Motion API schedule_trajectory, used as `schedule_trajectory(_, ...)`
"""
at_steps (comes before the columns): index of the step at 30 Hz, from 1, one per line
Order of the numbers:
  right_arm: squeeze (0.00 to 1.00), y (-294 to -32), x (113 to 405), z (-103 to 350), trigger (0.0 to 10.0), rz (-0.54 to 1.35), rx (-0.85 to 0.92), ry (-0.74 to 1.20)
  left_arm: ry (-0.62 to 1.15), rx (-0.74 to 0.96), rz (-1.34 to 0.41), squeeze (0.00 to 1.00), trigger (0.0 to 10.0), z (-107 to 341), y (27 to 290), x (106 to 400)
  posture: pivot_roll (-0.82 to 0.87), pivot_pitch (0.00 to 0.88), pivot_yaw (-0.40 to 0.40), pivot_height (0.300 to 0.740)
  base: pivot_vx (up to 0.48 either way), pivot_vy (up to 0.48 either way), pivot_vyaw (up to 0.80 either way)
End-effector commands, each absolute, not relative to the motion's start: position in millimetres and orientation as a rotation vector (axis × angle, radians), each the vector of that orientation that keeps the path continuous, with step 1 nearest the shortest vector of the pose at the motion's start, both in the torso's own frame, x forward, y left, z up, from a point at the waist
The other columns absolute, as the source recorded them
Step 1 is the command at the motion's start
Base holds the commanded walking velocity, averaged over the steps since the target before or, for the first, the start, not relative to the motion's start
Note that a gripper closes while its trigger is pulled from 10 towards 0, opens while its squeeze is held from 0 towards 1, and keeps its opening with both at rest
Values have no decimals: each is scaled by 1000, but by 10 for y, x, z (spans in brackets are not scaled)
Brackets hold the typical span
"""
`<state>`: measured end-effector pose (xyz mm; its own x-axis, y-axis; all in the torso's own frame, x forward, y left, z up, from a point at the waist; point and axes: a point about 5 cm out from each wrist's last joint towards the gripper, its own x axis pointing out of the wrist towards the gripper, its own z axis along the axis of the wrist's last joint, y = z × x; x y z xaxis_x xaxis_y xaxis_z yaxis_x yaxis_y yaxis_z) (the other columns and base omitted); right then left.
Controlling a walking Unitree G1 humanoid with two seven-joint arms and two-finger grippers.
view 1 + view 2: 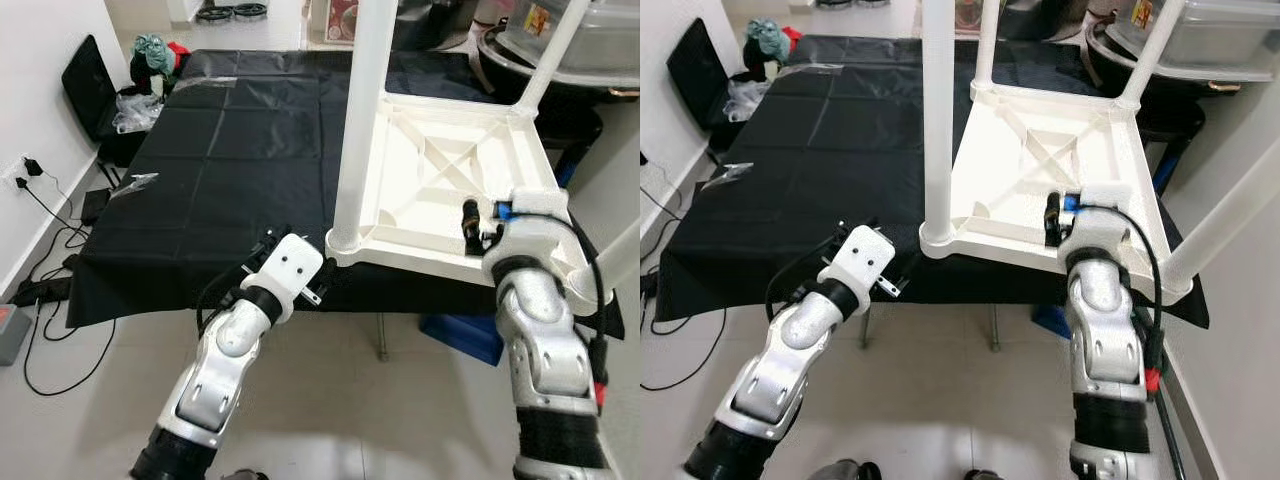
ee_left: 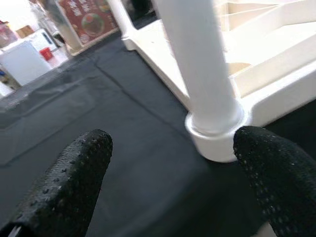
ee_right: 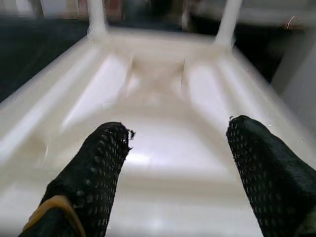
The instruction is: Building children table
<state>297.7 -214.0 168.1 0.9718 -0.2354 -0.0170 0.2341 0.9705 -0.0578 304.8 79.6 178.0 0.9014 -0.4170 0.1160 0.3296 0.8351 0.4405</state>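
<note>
I have the white table (image 1: 440, 190) lying upside down on the black cloth (image 1: 230, 170), its ribbed underside facing up and 4 legs standing in the corner sockets. The near-left leg (image 1: 362, 120) rises straight up from its socket at the corner closest to my left arm.

My left gripper (image 2: 168, 163) sits low at the cloth's front edge, just beside that corner, its 2 fingers spread wide with nothing between them; the wrist view looks straight at the base of the leg and its collar. My right gripper (image 3: 177, 163) hovers over the near rim of the table, fingers also spread wide and holding nothing.

I judge the step in hand is bringing both grippers to the two near legs, to take hold of the table. To do it well I would bring the left fingers level with the leg just above the collar, centre the leg between them before closing, and move the right gripper to the near-right leg so the table does not slide on the cloth. The cloth looks slippery, so any sideways push should be gentle.
</note>
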Motion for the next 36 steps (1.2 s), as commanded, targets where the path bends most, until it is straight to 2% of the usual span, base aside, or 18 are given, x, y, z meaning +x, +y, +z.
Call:
schedule_trajectory(1, 0, -2171, 2888, 1580, 10000, -255, -41, 69, -204, 435, -381, 0, 10000, 1759, 845, 3091, 118, 117, -21, 740, 0, 0, 0)
schedule_trajectory(4, 0, -2318, 2771, 1470, 10000, -355, -77, 113, -202, 441, -366, 0, 10000, 1776, 870, 3165, 119, 120, -22, 740, 0, 0, 0)
schedule_trajectory(6, 0, -2549, 2681, 1481, 10000, -530, -109, 125, -196, 415, -361, 0, 10000, 1812, 889, 3261, 113, 123, -15, 740, 0, 0, 0)
schedule_trajectory(11, 0, -2742, 2636, 1635, 10000, -674, -119, 73, -188, 393, -396, 0, 10000, 1841, 852, 3369, 114, 131, -5, 740, 0, 0, 0)
schedule_trajectory(22, 0, -2779, 2727, 1914, 10000, -723, -46, -23, -180, 332, -532, 0, 10000, 1866, 622, 3502, 121, 161, 23, 740, 0, 0, 0)
schedule_trajectory(32, 0, -2865, 2803, 2041, 10000, -785, -42, -59, -203, 313, -559, 0, 10000, 1948, 557, 3560, 131, 178, 39, 740, 0, 0, 0)
schedule_trajectory(33, 0, -2975, 2787, 2092, 10000, -864, -57, -61, -222, 306, -563, 0, 10000, 1987, 531, 3587, 134, 191, 43, 740, 0, 0, 0)
schedule_trajectory(36, 0, -3038, 2767, 2112, 10000, -908, -73, -58, -229, 308, -572, 0, 10000, 1999, 518, 3604, 133, 192, 44, 740, 0, 0, 0)
